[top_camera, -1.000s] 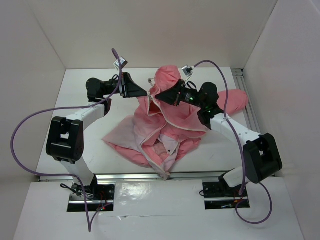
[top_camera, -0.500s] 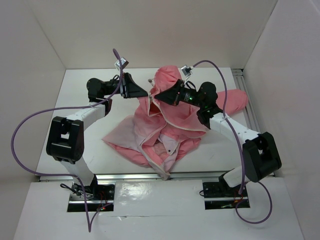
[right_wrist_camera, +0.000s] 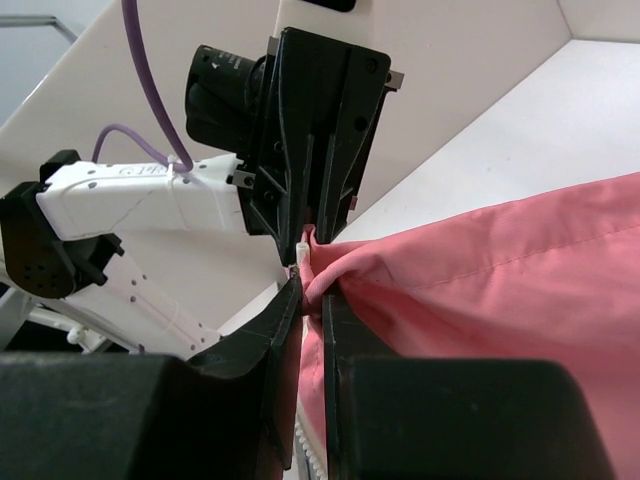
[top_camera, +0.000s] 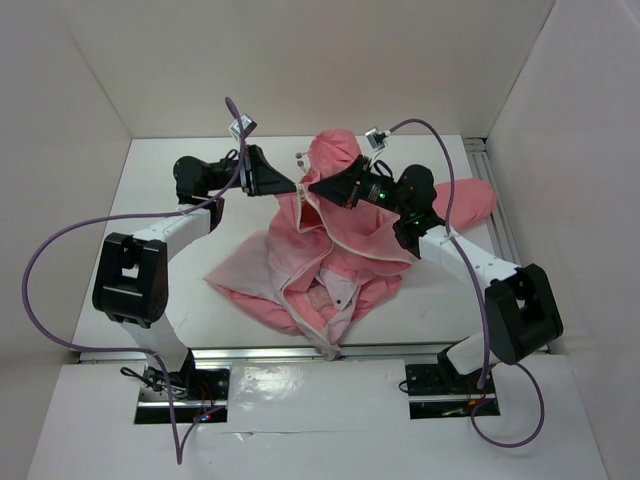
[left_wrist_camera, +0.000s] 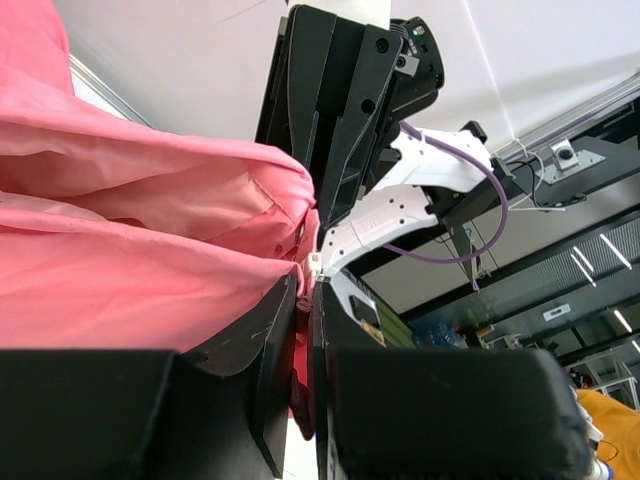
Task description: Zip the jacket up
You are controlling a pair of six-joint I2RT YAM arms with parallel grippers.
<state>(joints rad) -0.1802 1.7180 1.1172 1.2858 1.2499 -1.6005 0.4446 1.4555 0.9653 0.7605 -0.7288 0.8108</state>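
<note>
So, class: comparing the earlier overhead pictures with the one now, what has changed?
The right gripper has edged slightly up the overhead view, still shut on the jacket edge. The left gripper stayed put, also clamped on the jacket. The rest of the fabric lies as before.

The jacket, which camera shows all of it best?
The top external view: it alone shows the whole crumpled jacket. The left wrist view shows only pink folds at its jaws; the right wrist view, one pinched edge.
</note>
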